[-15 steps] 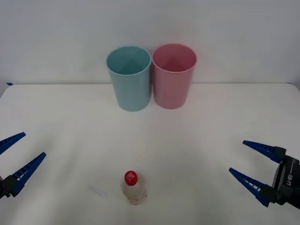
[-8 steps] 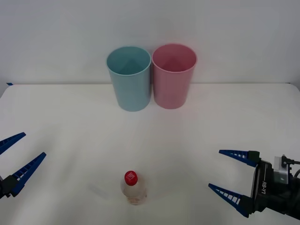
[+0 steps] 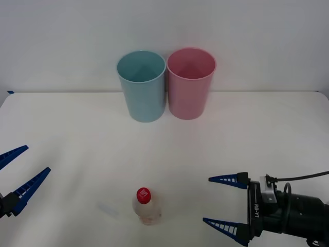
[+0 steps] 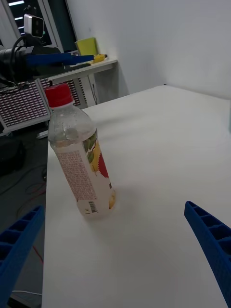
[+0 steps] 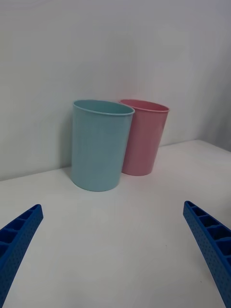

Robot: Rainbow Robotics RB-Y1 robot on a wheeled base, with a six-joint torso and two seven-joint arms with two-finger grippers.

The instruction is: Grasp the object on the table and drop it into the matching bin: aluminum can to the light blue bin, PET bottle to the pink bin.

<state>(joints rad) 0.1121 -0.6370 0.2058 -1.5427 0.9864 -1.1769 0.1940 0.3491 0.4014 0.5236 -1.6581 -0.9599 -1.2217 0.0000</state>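
Observation:
A small clear PET bottle with a red cap stands upright near the front of the white table. Its yellow-red label faces the right wrist camera, where the bottle stands ahead of the fingers. My right gripper is open, low over the table, a short way to the bottle's right and pointing at it. At the table's left edge my left gripper is parked, open. The light blue bin and the pink bin stand side by side at the back.
Both bins stand against a plain white wall. A faint mark lies on the table just left of the bottle. Beyond the table's left edge, the right wrist view shows shelving and cables.
My right gripper has swung in from the right edge toward the bottle, turning to point left at it. The left gripper, bottle and bins have not moved.

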